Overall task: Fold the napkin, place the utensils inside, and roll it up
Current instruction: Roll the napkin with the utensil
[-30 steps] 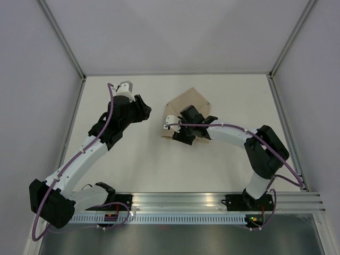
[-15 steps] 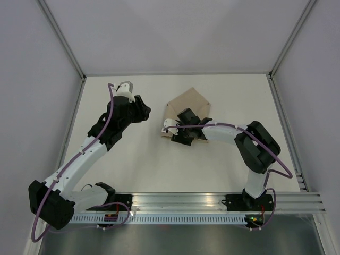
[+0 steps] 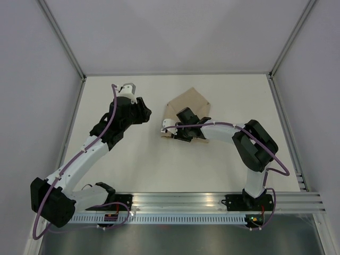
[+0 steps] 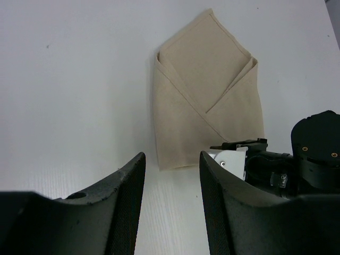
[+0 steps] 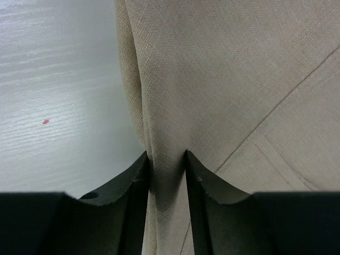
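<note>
while the right gripper (image 5: 166,156) pinches a fold near the napkin's (image 5: 228,74) edge, the left gripper (image 4: 171,166) hangs apart, jaws parted.

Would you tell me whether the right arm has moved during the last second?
Yes. The right arm swung its elbow left, away from the table's right edge; its tool closed in on the napkin.

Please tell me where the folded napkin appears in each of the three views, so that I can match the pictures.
Top external: napkin at centre, slightly right, partly under the right hand.
Left wrist: napkin in upper centre, the right hand at its lower right.
Right wrist: napkin fills the right side, a ridge of it pinched between the fingers.
Shared landmark: the right hand gripping the napkin.
</note>
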You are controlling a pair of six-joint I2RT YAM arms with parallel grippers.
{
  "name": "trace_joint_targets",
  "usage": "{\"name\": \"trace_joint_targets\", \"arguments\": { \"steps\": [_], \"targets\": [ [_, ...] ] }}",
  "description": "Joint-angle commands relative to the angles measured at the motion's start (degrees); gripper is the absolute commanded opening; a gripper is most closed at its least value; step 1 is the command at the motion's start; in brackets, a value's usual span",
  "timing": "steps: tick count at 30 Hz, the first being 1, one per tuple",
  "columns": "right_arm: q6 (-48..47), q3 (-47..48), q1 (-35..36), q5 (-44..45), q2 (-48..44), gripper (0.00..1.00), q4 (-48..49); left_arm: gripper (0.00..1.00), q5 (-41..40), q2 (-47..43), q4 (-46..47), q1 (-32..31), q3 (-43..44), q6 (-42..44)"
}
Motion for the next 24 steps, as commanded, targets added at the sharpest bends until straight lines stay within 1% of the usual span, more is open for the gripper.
{"name": "trace_joint_targets", "arguments": {
  "steps": [1,3,5,9,12,16,24],
  "targets": [
    [-1.7,0.5,-0.6,-1.3,3.3,0.38,-4.4,0.51,1.8,0.2,1.0,0.0,0.0,3.0],
    [-1.7,1.2,-0.9,-2.4,4.2,0.36,-5.8,0.51,1.9,0.1,1.1,-0.1,0.0,3.2],
    [-1.7,2.2,-1.4,-3.8,4.9,0.3,-8.4,0.51,2.0,-0.4,1.1,-0.2,-0.2,3.3],
    [-1.8,5.0,-3.5,-8.0,6.5,0.24,-12.8,0.51,2.2,-2.0,1.9,-0.7,-0.9,4.0],
    [-2.5,7.0,-5.4,-12.7,7.5,0.21,-17.0,0.51,2.6,-3.1,3.1,-1.4,-2.0,4.9],
    [-4.5,10.3,-7.8,-18.7,9.3,0.19,-25.1,0.51,2.9,-5.4,5.0,-3.2,-3.3,6.3],
    [-8.6,16.2,-11.8,-26.6,14.3,0.18,-36.6,0.5,-0.7,-8.3,6.8,-10.5,-7.3,10.3]
  ]
}}
